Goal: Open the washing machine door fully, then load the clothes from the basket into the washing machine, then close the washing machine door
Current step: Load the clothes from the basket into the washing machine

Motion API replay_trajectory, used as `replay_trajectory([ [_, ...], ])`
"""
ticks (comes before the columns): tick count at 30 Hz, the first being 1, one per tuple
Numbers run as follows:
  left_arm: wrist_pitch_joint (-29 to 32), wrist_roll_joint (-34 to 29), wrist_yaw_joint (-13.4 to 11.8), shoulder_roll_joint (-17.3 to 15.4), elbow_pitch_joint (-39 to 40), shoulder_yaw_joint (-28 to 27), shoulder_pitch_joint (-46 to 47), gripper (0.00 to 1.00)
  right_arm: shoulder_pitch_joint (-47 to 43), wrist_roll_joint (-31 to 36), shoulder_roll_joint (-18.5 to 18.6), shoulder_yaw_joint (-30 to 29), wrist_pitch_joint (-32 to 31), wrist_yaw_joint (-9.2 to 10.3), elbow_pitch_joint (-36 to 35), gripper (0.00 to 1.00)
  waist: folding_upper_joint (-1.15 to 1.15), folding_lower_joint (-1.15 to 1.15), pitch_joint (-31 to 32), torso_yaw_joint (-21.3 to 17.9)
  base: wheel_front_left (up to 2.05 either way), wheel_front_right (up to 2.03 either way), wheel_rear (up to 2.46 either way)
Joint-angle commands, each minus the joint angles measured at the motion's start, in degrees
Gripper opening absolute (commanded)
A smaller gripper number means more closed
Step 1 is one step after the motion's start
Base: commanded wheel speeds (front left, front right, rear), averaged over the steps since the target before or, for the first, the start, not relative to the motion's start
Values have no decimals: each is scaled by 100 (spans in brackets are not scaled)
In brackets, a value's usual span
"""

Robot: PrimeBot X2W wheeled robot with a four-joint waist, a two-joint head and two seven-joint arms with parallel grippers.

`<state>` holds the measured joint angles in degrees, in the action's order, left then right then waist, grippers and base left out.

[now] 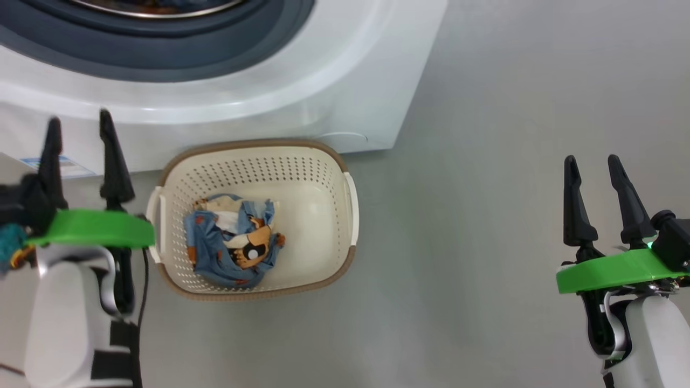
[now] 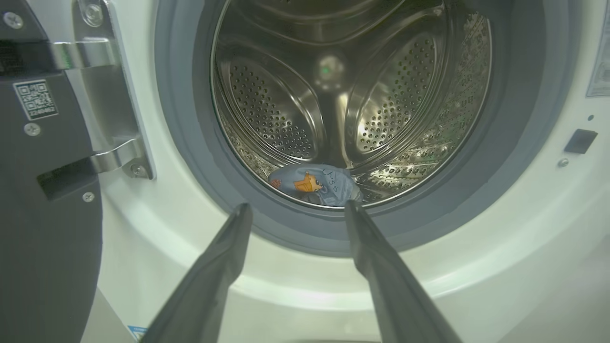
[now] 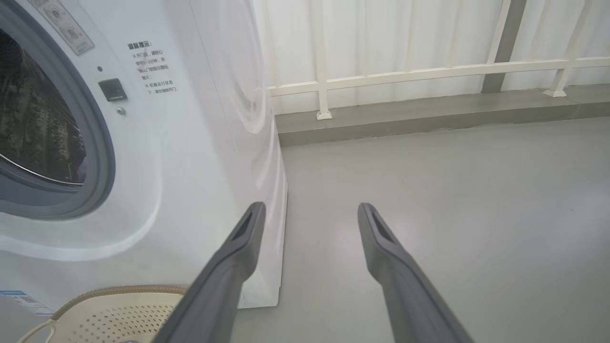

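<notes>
Status: washing machine door [image 2: 47, 262] open, clothes [image 1: 232, 245] in basket [image 1: 323, 215].
The basket sits at frame centre, below the washing machine [image 1: 350, 64]; one garment [image 2: 314, 185] rests low in the drum [image 2: 391, 95], the door at the left wrist view's far left. My left gripper [image 1: 78, 117], lower left, and right gripper [image 1: 592, 158], lower right, stand with fingers apart, empty.

The head camera looks steeply down on the basket [image 1: 253, 144] and the lower front of the washing machine [image 1: 302, 91]. The left wrist camera faces close into the drum [image 2: 333, 95]. The right wrist camera looks low across the floor [image 3: 452, 190] past that front, sharing the basket rim with the head view.
</notes>
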<state>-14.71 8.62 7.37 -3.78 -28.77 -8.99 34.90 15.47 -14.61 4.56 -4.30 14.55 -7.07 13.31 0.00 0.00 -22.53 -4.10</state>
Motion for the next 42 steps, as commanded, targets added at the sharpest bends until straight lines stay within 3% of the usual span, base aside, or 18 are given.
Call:
replay_trajectory([
  [1,-29,75,12,-112,204,-135,-225,100,-143,19,99,89,45,-42,-107,100,0,0,198,123,0,0,0],
  [24,-29,146,12,15,948,32,-1928,100,-818,0,271,102,45,-42,2,100,0,0,1114,348,0,0,0],
  [42,-29,117,12,33,1487,-31,-2771,100,-1120,-20,274,57,45,-42,-65,100,0,0,1336,355,0,0,0],
])
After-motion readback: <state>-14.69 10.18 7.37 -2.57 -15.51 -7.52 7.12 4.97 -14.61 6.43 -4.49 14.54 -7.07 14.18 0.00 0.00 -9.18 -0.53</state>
